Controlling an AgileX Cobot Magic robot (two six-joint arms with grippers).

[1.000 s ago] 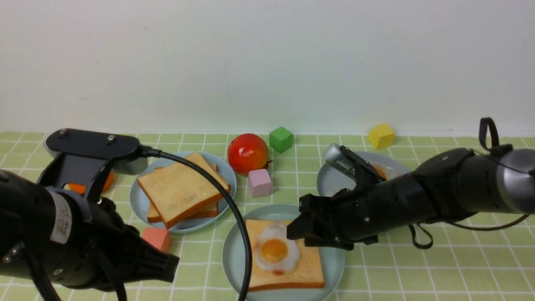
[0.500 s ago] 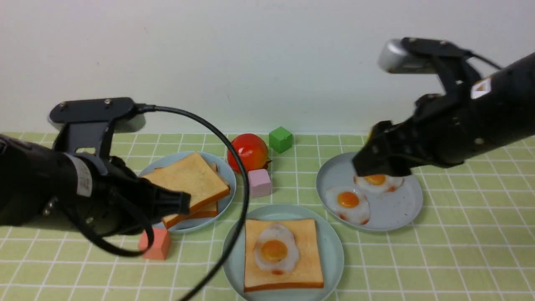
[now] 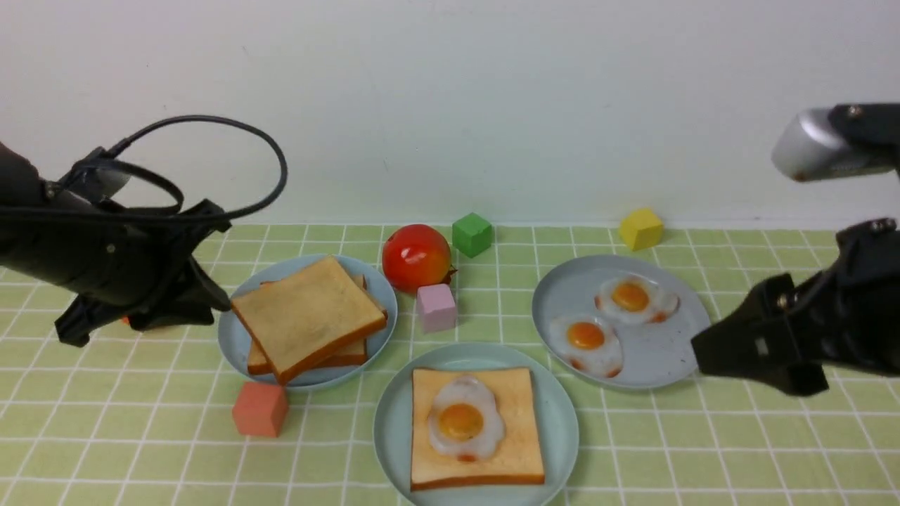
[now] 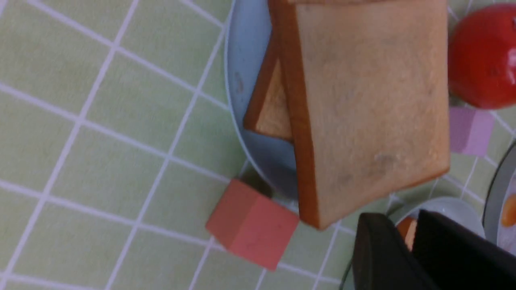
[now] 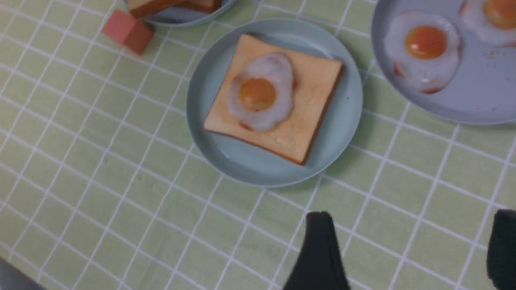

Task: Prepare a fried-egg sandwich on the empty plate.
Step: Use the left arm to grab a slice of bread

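Observation:
The pale teal plate [image 3: 394, 429] sits front centre and holds one toast slice [image 3: 492, 457] with a fried egg [image 3: 464, 422] on top, uncovered. The plate [image 5: 225, 157], toast [image 5: 310, 117] and egg [image 5: 260, 92] also show in the right wrist view. Two loose toast slices [image 3: 306, 316] are stacked on the pale blue plate [image 3: 235, 337]. My left gripper [image 3: 211, 303] is just left of that plate, empty, its fingers [image 4: 375, 245] nearly together beside the stack [image 4: 371, 100]. My right gripper [image 3: 738, 358] hangs open and empty at the right, over bare cloth [image 5: 409, 229].
A speckled grey-blue plate [image 3: 668, 362] holds two more fried eggs [image 3: 586, 337]. A tomato [image 3: 416, 256], pink cube [image 3: 436, 307], green cube [image 3: 472, 234] and yellow cube [image 3: 640, 228] lie behind. A salmon cube [image 3: 260, 409] sits front left of the toast plate.
My right gripper lifted off the teal plate, passed over the egg plate and drew back to the right. My left arm reached the toast stack, then pulled back to the left.

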